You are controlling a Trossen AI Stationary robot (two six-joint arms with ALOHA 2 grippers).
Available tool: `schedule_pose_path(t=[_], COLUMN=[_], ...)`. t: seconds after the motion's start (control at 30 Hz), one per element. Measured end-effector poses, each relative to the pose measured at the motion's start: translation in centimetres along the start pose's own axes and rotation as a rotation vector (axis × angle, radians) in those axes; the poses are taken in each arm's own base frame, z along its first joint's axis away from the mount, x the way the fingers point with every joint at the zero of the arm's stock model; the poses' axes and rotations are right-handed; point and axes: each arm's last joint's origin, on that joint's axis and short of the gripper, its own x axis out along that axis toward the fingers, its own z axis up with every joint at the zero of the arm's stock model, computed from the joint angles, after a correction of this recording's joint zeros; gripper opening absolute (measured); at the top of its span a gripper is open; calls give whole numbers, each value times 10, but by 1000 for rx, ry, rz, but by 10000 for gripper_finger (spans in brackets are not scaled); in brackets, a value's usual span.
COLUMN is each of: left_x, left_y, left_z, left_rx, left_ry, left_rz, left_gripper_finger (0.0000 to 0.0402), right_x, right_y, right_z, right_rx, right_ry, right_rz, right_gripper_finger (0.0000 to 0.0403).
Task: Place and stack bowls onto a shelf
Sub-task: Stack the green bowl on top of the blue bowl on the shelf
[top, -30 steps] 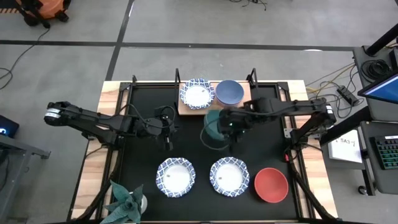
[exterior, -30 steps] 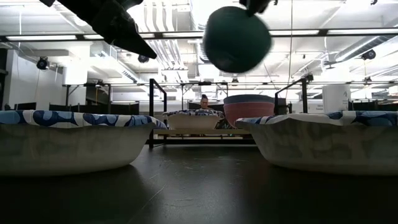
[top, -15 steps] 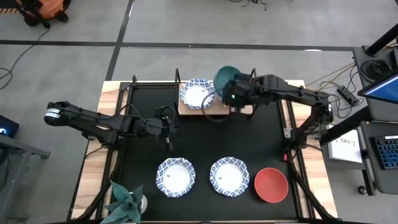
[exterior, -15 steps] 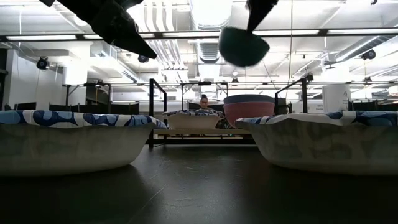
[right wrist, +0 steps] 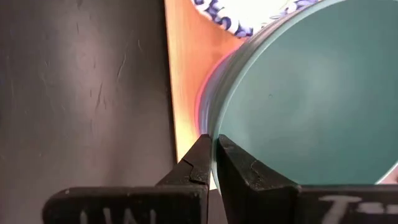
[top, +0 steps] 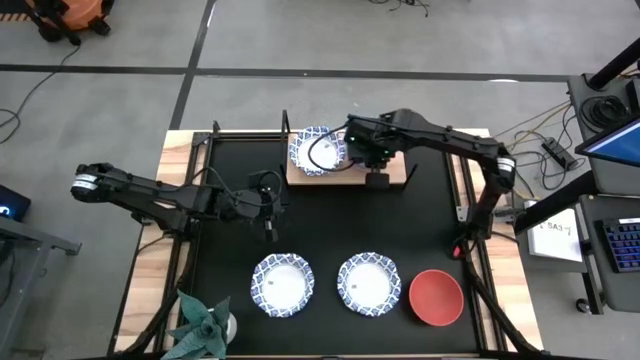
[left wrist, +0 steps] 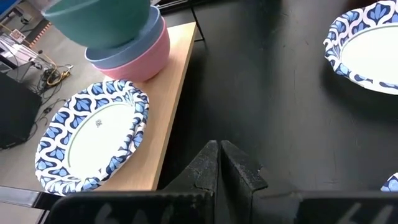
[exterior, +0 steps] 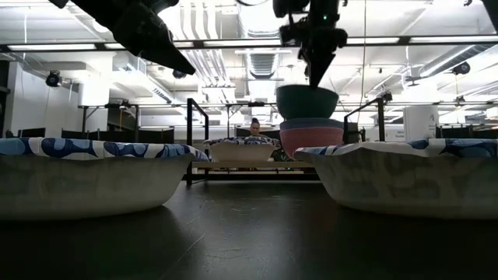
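On the black worktop (top: 320, 240), the light brown wooden shelf (top: 300, 177) carries a stack: plain pink bowl (left wrist: 146, 59), blue bowl (left wrist: 134, 46), green bowl (exterior: 306, 101) on top. The right pincer (right wrist: 214, 163) grips the green bowl's rim. The left pincer (left wrist: 219, 163) hangs closed and empty over the worktop's middle.

Green bowl (exterior: 306, 101) atop blue (exterior: 310, 124) and pink bowls (exterior: 310, 141), on shelf (left wrist: 175, 99)

A lab or open-plan workshop — bare concrete floor (top: 120, 40) with trailing cables (top: 530, 125), exposed ceiling ducts (exterior: 226, 54), a keyboard (top: 622, 245) and monitor (top: 612, 135) beside the rig.
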Motion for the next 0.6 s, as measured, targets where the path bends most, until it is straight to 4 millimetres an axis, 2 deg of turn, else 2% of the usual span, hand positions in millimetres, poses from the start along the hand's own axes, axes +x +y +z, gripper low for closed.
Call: schedule_pose_path(t=[0.17,0.33,0.6], left_x=[0,0,0], left_y=[0,0,0], left_z=[0,0,0], left_rx=[1,1,5], left_ry=[3,3,3], left_rz=[0,0,-1], left_gripper_finger=[0,0,0], right_x=[15,21,23], right_y=[-4,-9,-15], right_z=[4,3,2], right_rx=[-6,7,51], right_ry=[49,66,71], right_rz=[8,8,5], right_gripper_finger=[9,14,59])
